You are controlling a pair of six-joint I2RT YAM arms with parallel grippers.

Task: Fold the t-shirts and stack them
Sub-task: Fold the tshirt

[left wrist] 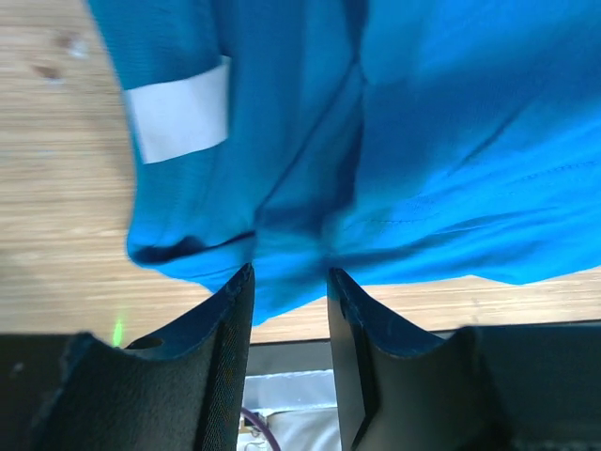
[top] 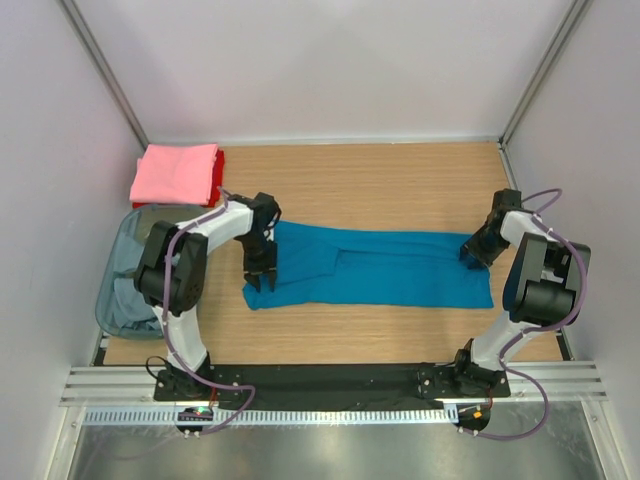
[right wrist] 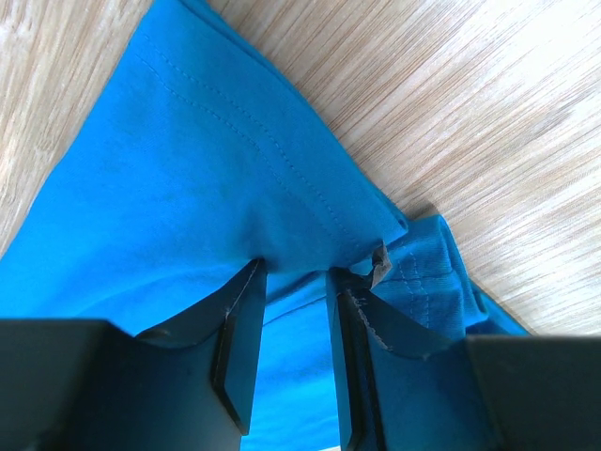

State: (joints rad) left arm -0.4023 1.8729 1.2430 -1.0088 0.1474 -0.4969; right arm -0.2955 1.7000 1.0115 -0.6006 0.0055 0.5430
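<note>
The teal blue t-shirt [top: 390, 275] lies across the middle of the table, folded lengthwise into a long strip. My left gripper [top: 262, 278] is at its left end, jaws part open at the cloth edge [left wrist: 282, 235], close to a white label [left wrist: 178, 111]. My right gripper [top: 470, 255] is at the strip's right end, jaws part open over a hemmed fold [right wrist: 188, 169]. A folded pink t-shirt [top: 175, 172] lies on a red one [top: 219, 175] at the back left. Pale grey-blue cloth [top: 130, 300] lies in the bin.
The translucent grey-blue plastic bin [top: 112, 262] stands at the left edge beside the left arm. Grey walls close in the table at the back and on both sides. A black base rail [top: 330, 380] runs along the near edge.
</note>
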